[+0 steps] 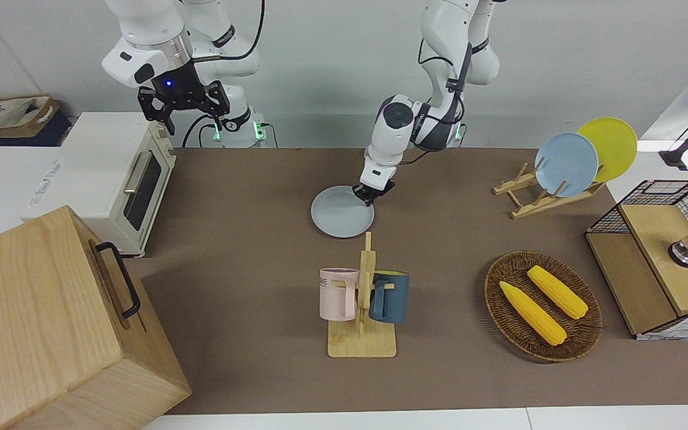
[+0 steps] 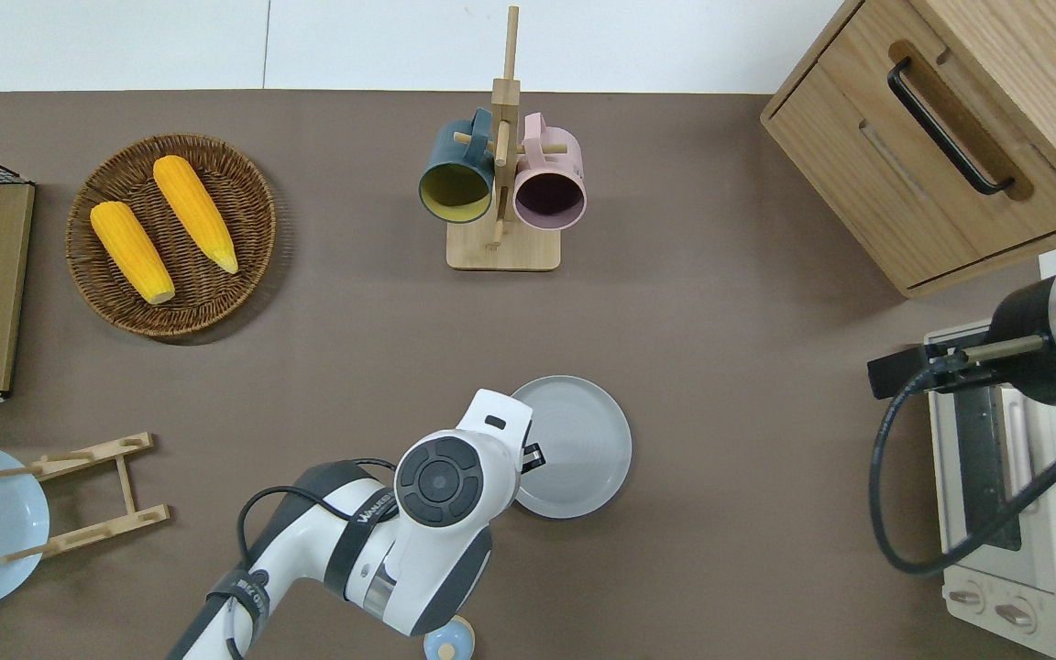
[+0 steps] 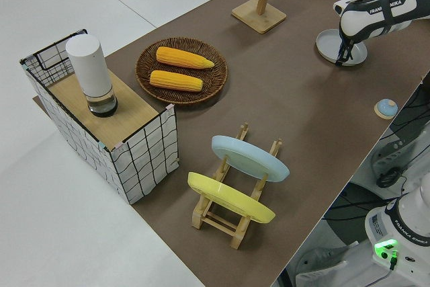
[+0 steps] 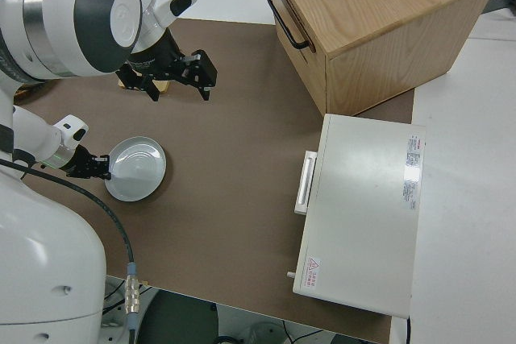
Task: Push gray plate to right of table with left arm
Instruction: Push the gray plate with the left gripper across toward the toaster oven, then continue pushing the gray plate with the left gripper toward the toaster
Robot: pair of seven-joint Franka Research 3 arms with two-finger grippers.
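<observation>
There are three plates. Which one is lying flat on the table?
The gray plate, beside the left claw. The sky-blue plate and the yellow plate stand on edge in the wooden rack.

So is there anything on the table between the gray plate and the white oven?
No. In the overhead view, only bare brown table lies between the gray plate and the white oven. The left gripper is at the plate's opposite rim.

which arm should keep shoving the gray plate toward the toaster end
Left. Its pincer is already down at the gray plate, on the rim away from the toaster oven. The right arm is parked, its pincer raised.
</observation>
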